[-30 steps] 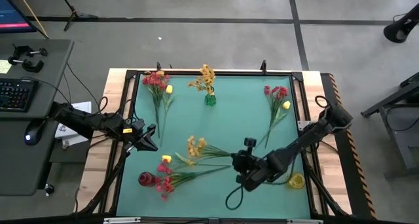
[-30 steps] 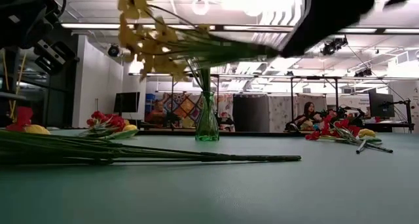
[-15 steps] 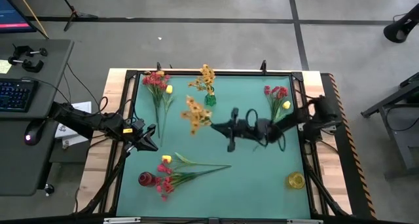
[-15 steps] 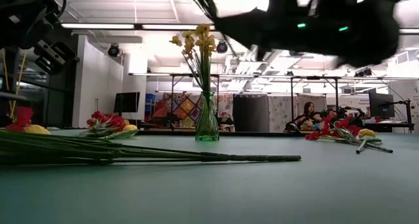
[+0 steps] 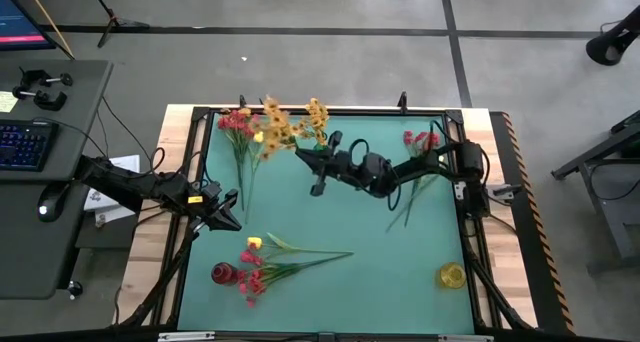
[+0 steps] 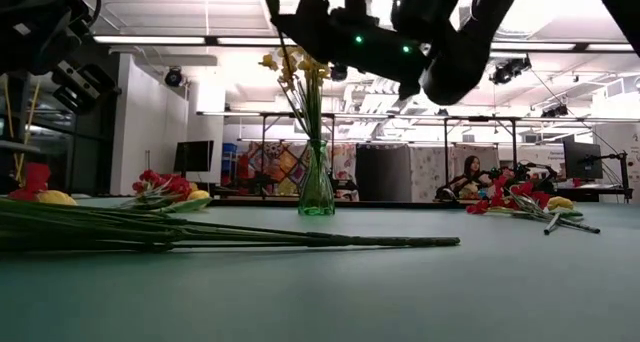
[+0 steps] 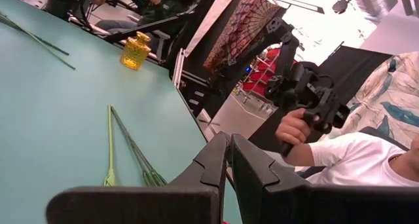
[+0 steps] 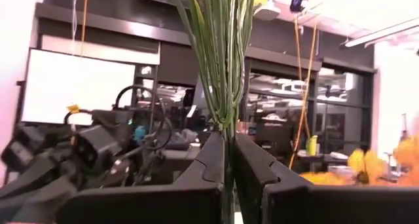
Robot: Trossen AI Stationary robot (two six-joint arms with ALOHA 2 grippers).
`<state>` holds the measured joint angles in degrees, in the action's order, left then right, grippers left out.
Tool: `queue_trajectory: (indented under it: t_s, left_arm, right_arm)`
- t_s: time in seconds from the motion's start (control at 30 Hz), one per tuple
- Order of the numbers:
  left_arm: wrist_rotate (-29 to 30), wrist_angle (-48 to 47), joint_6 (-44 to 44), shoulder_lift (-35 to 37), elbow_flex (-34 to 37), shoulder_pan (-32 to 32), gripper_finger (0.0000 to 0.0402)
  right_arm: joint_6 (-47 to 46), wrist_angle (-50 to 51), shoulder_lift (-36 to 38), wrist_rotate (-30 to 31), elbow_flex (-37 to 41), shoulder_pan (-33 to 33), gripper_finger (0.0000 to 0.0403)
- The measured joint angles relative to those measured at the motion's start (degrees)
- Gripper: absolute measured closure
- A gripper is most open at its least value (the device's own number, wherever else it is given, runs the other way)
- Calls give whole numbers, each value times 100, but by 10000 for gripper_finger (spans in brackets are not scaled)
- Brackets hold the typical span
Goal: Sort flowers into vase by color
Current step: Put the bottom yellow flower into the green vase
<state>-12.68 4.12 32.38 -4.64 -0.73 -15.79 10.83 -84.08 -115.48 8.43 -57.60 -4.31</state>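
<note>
My right gripper (image 5: 306, 155) hovers above the far middle of the table beside the green vase (image 5: 321, 151), shut on an orange-yellow flower spray (image 5: 275, 128). The green vase (image 6: 316, 192) stands upright and holds another orange-yellow spray (image 6: 296, 67). Loose flowers lie flat on the mat in bunches at the far left (image 5: 240, 132), the far right (image 5: 424, 152) and the near left (image 5: 268, 264). My left gripper (image 5: 230, 211) waits shut at the table's left edge, holding nothing. My right gripper pinches the spray's bundle of thin green stems (image 8: 226, 119) between its two fingers, well below the blooms. It comes from the table's right, roughly level and tipped a little upward. The stems run on past the fingertips toward the far left, and the spray is clear of the table.
A red vase (image 5: 222, 273) stands at the near left and a yellow vase (image 5: 451, 276) at the near right. The middle of the green mat (image 5: 380, 242) is bare. Beyond the table a person's hand (image 7: 291, 129) holds a controller.
My right gripper has swung from the near right of the table toward the far edge and the left, up to the green vase, tipping from pointing downward to roughly level. It carried the orange-yellow spray with it, lifted clear of the mat, and stayed shut.
</note>
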Motion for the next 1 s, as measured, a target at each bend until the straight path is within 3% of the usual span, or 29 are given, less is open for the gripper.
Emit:
queue_trajectory:
  t_s: [0.27, 0.4, 0.53, 0.73, 1.0]
  left_arm:
    - [1, 0, 0, 0, 0, 0, 390]
    - [2, 0, -1, 0, 0, 0, 390]
    - [0, 0, -2, -2, 0, 0, 390]
    - [2, 2, -2, -2, 2, 0, 390]
    - [0, -1, -1, -1, 2, 0, 390]
  right_arm:
    - [269, -66, 0, 225, 21, 93, 403]
    - [615, -353, 0, 821, 138, 195, 403]
    - [918, -561, 74, 998, 385, 296, 403]
    - [1050, -590, 625, 1563, 1264, 453, 403]
    - [425, -598, 1353, 1516, 2101, 156, 403]
